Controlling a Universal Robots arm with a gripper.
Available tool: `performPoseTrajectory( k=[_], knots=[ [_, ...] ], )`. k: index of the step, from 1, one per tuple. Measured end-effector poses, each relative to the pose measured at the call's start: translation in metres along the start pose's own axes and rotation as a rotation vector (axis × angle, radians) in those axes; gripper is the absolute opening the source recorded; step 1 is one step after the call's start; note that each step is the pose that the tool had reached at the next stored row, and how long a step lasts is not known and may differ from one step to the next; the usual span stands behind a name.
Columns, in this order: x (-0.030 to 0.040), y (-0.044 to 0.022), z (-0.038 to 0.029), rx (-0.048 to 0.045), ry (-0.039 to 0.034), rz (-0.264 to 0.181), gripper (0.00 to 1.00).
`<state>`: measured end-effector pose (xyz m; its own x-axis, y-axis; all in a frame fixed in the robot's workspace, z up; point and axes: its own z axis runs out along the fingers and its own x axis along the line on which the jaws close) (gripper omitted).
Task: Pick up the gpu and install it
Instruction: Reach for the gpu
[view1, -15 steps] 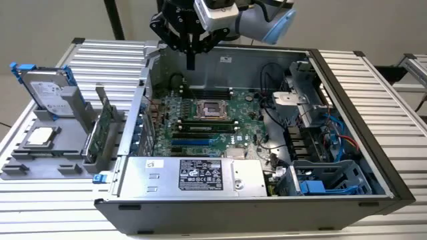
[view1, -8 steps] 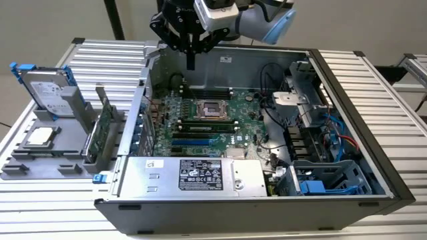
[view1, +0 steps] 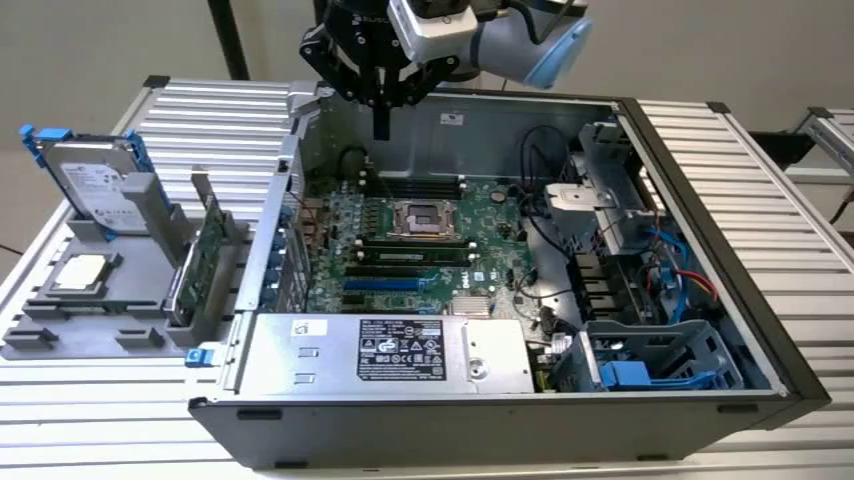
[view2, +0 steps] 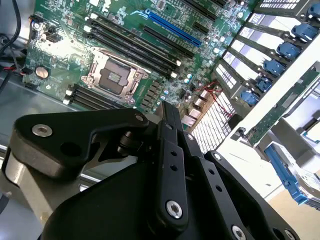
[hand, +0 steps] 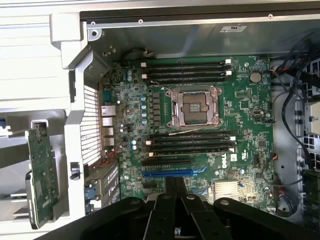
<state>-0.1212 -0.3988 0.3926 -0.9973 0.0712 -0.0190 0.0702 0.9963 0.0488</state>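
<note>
In the grey holder (view1: 54, 322) on the bench (view1: 747, 170), just beside the open computer case (view1: 467, 435), the gpu (view1: 200, 262) stood on edge, untouched. We saw the hand (view1: 383, 128) well apart from it, hanging above the motherboard (view1: 497, 215), fingers closed on nothing. We judged pick-up and installation both left to do; the blue slot (hand: 167, 173) lay bare.

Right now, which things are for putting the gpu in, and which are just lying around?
For the job: gpu, standing in the gray holder; gripper, over the open computer case; motherboard.
Just lying about: hard drive; small square chip.
</note>
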Motion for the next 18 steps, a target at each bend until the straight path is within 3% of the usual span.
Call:
performPoseTrajectory(
  k=[3,4,18],
  knots=[
    [0.0000,0.0000,0.0000,0.0000,0.0000,0.000,0.00],
    [0.0000,0.0000,0.0000,0.0000,0.0000,0.000,1.00],
    [0.0000,0.0000,0.0000,0.0002,0.0000,0.000,1.00]
  ],
)
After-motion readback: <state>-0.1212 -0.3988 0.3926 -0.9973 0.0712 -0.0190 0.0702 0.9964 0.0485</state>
